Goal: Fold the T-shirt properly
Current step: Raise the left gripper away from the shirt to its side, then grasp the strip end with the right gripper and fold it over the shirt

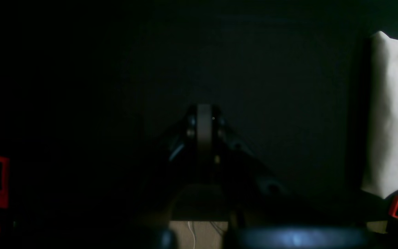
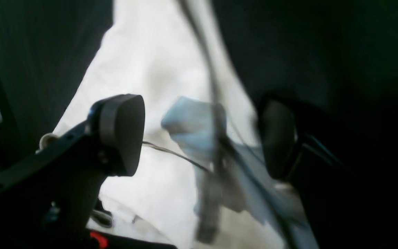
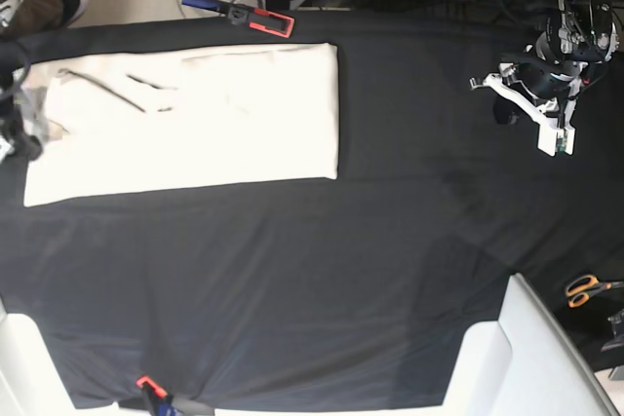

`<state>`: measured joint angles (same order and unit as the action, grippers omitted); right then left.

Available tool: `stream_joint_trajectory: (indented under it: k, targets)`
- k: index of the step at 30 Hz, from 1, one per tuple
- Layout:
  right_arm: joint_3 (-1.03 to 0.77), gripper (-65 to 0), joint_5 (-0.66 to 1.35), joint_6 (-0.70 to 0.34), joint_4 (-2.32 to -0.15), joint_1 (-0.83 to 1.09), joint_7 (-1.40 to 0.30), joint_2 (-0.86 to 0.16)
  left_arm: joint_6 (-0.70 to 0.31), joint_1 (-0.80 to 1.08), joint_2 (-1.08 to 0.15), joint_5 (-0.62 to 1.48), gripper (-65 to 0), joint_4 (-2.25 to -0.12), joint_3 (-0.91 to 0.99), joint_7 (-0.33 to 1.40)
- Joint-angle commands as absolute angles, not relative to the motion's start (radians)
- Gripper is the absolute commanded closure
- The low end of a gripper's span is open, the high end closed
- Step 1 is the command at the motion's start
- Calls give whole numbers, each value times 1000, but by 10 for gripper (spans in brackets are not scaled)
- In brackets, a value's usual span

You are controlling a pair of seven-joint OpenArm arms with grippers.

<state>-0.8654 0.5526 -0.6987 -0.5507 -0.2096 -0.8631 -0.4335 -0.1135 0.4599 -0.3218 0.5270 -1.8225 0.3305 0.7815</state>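
The T-shirt [image 3: 195,114] lies on the black table cloth [image 3: 322,280] at the back left, folded into a long cream rectangle. My right gripper [image 2: 199,138] hangs over the shirt's left end with its jaws wide open, and cream cloth [image 2: 150,69] with a pale blue patch and a dark streak shows, blurred, between the pads. In the base view that gripper [image 3: 14,129] sits at the far left edge. My left gripper [image 1: 204,121] is shut on nothing above bare black cloth, well to the right of the shirt, whose edge [image 1: 396,121] shows at that view's right. In the base view it [image 3: 505,109] is at the back right.
A red and black clamp [image 3: 258,18] grips the cloth's back edge beside the shirt, and another clamp [image 3: 146,384] sits at the front edge. Orange-handled scissors [image 3: 590,287] lie off the table on the right. White panels [image 3: 531,358] stand at the front corners.
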Motion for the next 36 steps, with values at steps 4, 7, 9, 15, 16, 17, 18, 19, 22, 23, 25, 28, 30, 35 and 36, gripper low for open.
stream_joint_trajectory:
  k: [4, 7, 9, 15, 16, 17, 18, 19, 22, 23, 25, 28, 30, 35, 36]
  targets:
    - [-832, -482, 539, -698, -555, -211, -883, -421, -122, 458, -335, 533, 0, -1837, 337, 766]
    - [-796, -480, 539, -698, -555, -205, -883, -414, -122, 458, -335, 533, 0, -1837, 337, 766]
    - [-773, -477, 539, -698, -555, -196, -883, -414, -122, 458, -335, 533, 0, -1837, 337, 766]
    - [-748, -302, 536, -698, -555, -185, -877, -414, -122, 456, -335, 533, 0, -1837, 337, 766]
    - [-748, -266, 536, -698, -555, -185, -875, -415, -122, 456, -335, 533, 0, -1837, 337, 766]
    - [-748, -231, 536, -698, -555, -185, -875, -417, -122, 456, -335, 533, 0, -1837, 337, 766]
    - [-748, -197, 536, -698, -555, -185, -875, -417, -122, 456, -335, 533, 0, -1837, 337, 766]
    - [-748, -153, 535, -698, -555, -186, -875, -418, -122, 456, -335, 533, 0, -1837, 337, 766]
    - [-746, -35, 533, -698, -558, -188, -875, -417, -122, 456, -335, 533, 0, -1837, 337, 766]
    - [-746, -5, 533, -698, -561, -189, -875, -415, -122, 456, -335, 533, 0, -1837, 337, 766]
    - [-731, -6, 530, -698, -561, -200, -875, -414, -122, 456, -334, 533, 0, -1837, 337, 766]
    - [-661, -6, 532, -698, -608, -199, -874, -412, -122, 456, -334, 533, 0, -1837, 337, 766]
    - [-631, -6, 532, -698, -707, -168, -872, -387, -122, 456, -334, 533, 0, -1837, 337, 766]
    - [-565, -6, 530, -524, -1073, -24, -780, -314, -122, 460, -335, 533, 0, -1837, 344, 766]
    - [-529, -6, 530, -467, -1138, 4, -754, -312, -122, 461, -337, 533, 0, -1837, 346, 766]
